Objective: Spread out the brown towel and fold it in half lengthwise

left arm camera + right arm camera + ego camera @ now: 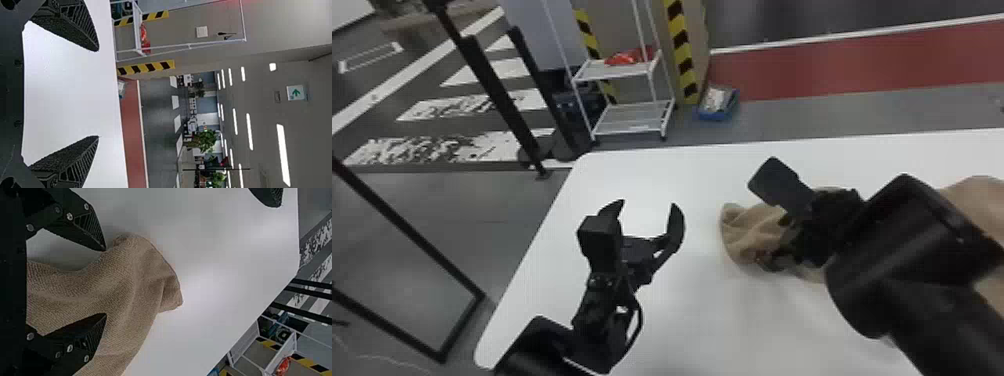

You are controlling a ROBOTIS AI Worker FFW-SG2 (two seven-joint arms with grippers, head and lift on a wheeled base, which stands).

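Left pincer [648, 205] is held released above the left part of the table [712, 320], its two fingers set wide apart with nothing between them; in the left wrist view bare white tabletop is seen through the gap. Right pincer [782, 242] is likewise released, and is placed over the left end of the brown towel [739, 237]. In the right wrist view the cloth is seen running between the parted fingers [92, 338] without being clenched; one finger is set over the cloth, the other by its edge, and whether either is touched by it cannot be told. The towel is laid on the right part of the table, rumpled and neither spread flat nor folded in half. Its left end is rounded and creased, with a small corner turned out to one side, and is kept apart from the left pincer. Its middle is hidden by the right arm [897, 255], beyond which more of the cloth is seen at the right edge of the head view. Behind the table, on the floor, a white rack [614, 75] is seen, with something red [627, 57] placed on its upper shelf. Beside it is a blue box [717, 115], and to its left are black posts [497, 95].
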